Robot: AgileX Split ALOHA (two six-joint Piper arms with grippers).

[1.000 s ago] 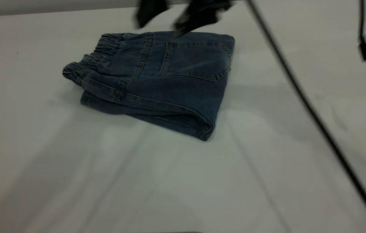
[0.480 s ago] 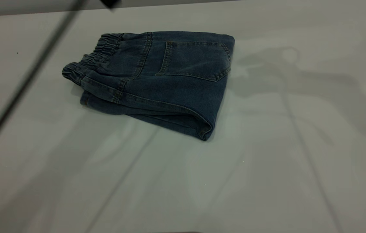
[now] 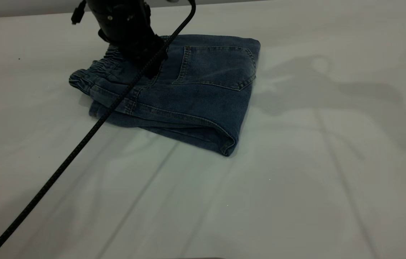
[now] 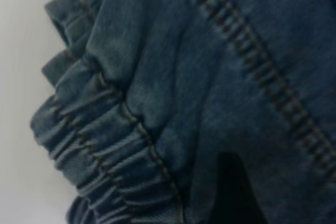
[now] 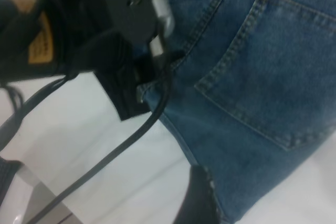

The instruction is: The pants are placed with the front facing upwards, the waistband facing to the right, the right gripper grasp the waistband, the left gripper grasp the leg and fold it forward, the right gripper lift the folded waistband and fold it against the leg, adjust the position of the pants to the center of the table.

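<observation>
Logging from my remote station: pants [image 3: 188,90] folded, lying on the white counter [image 3: 296,180], back pocket [image 3: 217,66] up; left tool [image 3: 142,54] over the waistband [image 3: 95,70], its opening I cannot tell.

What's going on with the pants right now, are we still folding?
The pants already lie folded into a compact bundle on the table, back pocket facing up and waistband toward the exterior view's left. The left gripper is down over the waistband end, pressing on or very near the denim. The right arm is off the pants, looking on from the side. Only positioning seems left.
</observation>
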